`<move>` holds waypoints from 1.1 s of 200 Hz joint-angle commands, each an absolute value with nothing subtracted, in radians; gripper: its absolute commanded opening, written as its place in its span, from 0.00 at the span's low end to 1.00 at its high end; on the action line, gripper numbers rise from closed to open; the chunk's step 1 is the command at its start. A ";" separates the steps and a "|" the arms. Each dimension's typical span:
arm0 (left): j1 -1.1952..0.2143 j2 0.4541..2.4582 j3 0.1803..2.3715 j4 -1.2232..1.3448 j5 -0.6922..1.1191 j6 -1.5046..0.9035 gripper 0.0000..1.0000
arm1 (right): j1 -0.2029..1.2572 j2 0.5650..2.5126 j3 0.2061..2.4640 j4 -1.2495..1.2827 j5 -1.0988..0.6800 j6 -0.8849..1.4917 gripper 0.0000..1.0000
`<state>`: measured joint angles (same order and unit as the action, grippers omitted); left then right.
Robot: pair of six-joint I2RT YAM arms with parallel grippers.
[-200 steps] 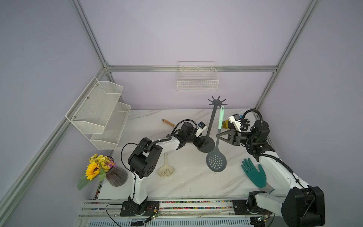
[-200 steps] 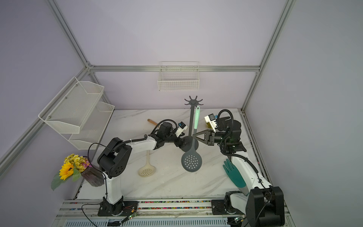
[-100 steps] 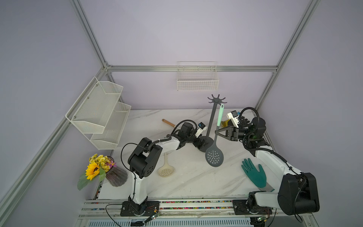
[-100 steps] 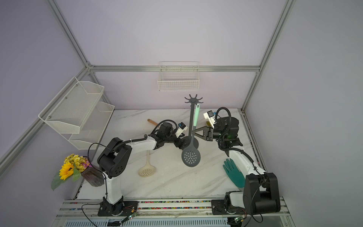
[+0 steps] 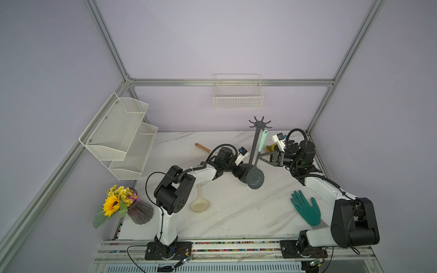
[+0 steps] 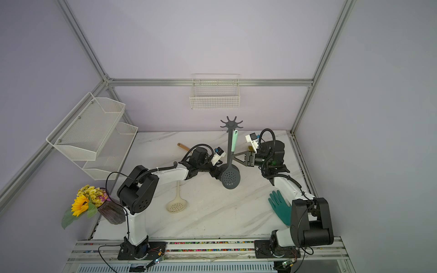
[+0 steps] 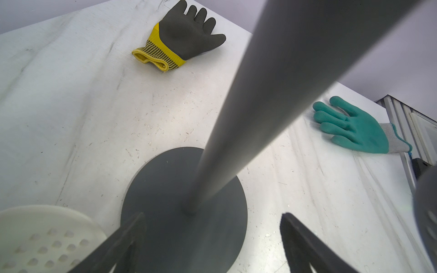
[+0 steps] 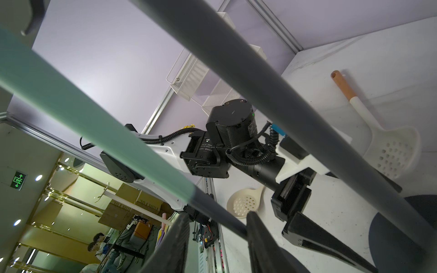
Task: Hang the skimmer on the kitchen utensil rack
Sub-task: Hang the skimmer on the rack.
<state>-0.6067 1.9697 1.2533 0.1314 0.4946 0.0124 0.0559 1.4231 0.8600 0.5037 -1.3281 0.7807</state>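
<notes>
Where the skimmer is: the dark skimmer [image 5: 255,178] with the mint handle hangs close beside the pole of the kitchen utensil rack [image 5: 254,146]. Its head is down, just above the round base, and its handle top is up at the crown of hooks.
Hook seat: it is probably on a hook, though in both top views the handle top is too small to show whether it is properly seated.
Long axis: near upright, leaning a little, almost parallel to the pole.
Right end effector [image 5: 260,157]: it reaches in level from the robot's right, across that axis, about where the mint handle meets the dark shaft. In the right wrist view its fingers [image 8: 179,238] stand partly apart with the shaft passing between them and no squeeze to be seen, so it holds nothing.
Left end effector [image 7: 211,216]: spread wide, low on either side of the pole's foot over the base, gripping nothing.
Nearer arm: the right arm is nearer the shaft; the left is down at the base.
Step in hand: judged to be the release.
Next move turns on: the shaft lies straight ahead between the right fingers, so the clean exit is straight back along them, away from the pole.
Risk: sideways or upward drift could drag the handle off its hook.
Elsewhere: a cream skimmer [image 5: 199,206] lies on the counter [image 5: 236,219] beside the left arm.
</notes>
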 commanded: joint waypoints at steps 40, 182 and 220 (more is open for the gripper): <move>-0.598 1.942 1.280 0.118 0.508 0.041 0.90 | 0.019 1.374 0.909 0.512 -1.262 0.734 0.68; -0.575 2.029 1.364 0.087 0.580 0.115 0.66 | -0.031 1.022 0.987 -0.134 -0.923 0.256 0.97; -0.580 2.083 1.389 0.092 0.595 0.110 0.65 | -0.031 1.031 0.991 -0.144 -0.936 0.231 0.97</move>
<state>-0.5781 2.0617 1.3773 0.0834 0.5552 0.0879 -0.0311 1.0294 0.9890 -0.1146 -0.9325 0.2790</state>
